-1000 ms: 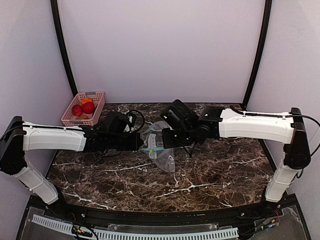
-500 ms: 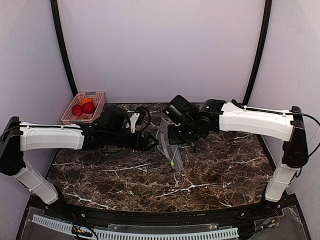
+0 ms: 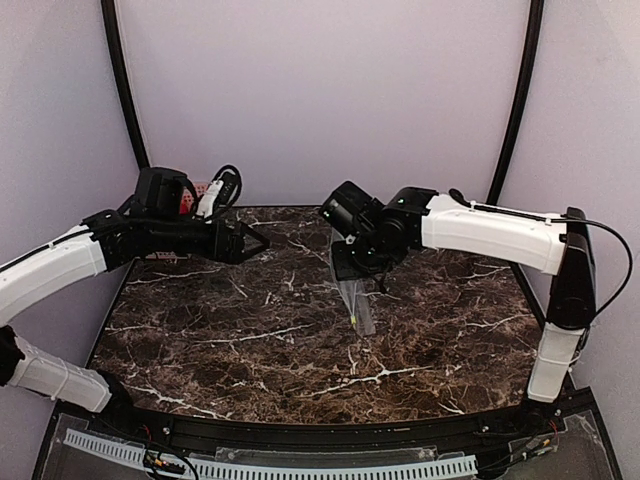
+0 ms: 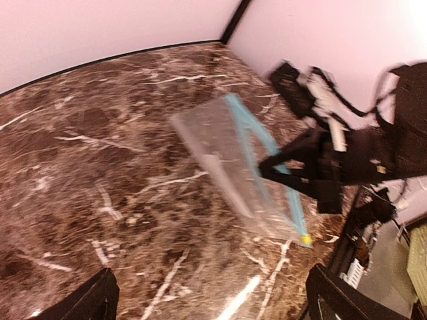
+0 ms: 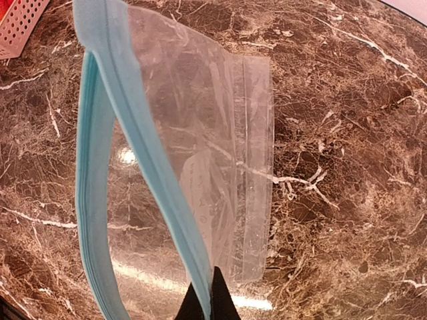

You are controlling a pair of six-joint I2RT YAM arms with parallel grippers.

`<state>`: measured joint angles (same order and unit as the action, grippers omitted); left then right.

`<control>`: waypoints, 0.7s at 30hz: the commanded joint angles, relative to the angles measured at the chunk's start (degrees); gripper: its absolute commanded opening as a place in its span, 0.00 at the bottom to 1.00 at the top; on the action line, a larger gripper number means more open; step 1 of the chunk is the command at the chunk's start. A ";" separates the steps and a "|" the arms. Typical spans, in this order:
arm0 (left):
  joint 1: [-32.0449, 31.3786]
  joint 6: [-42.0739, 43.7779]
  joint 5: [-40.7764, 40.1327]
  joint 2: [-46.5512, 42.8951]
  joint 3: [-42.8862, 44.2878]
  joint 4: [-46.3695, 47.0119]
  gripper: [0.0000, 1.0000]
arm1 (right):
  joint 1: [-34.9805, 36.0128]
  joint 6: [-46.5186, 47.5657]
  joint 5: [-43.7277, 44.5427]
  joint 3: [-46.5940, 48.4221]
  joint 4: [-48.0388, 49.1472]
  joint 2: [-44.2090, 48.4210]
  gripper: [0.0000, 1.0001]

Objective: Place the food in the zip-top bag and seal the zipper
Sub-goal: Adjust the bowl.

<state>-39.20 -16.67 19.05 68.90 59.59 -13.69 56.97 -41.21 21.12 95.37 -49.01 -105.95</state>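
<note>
A clear rectangular plastic zip-top bag (image 5: 220,153), thin, glossy and faintly creased, hangs above the middle of the table. Its teal-blue zipper strip (image 5: 143,160) runs down one edge, and the two bands bow apart so the mouth gapes. A small yellow tab (image 4: 305,239) caps the strip's low end. The right gripper (image 5: 205,300) has its black fingertips pressed together on that strip, and it alone carries the bag. The left gripper (image 3: 255,241) hangs off to the left, well apart from the bag, its dark fingers (image 4: 90,303) spread wide with nothing between them.

A corner of a pink slotted plastic basket (image 5: 17,23) sits at the far left. In the top view the raised left arm covers most of it, and of the round food only a scrap of red (image 3: 185,203) shows.

The table (image 3: 250,350) is polished dark brown marble with white veins. Pale lilac walls (image 3: 320,100) and black corner posts (image 3: 125,100) close it in.
</note>
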 commanded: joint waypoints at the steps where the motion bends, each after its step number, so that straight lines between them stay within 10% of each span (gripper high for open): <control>1: 13.85 6.74 -0.05 4.26 5.06 -14.53 0.99 | -0.72 1.74 -0.58 3.10 -0.88 -1.81 0.00; 8: 30.72 7.98 -3.31 17.38 15.86 -16.14 0.78 | -0.90 2.37 -1.15 4.64 -0.76 -2.50 0.00; 21: 39.85 10.04 -17.09 41.60 37.53 -17.54 0.59 | -0.99 2.00 -1.50 2.96 -0.42 -1.76 0.00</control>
<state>-0.69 -8.34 7.20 107.31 92.44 -28.60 56.47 -39.29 19.49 98.61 -49.50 -107.79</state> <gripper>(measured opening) 0.604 0.004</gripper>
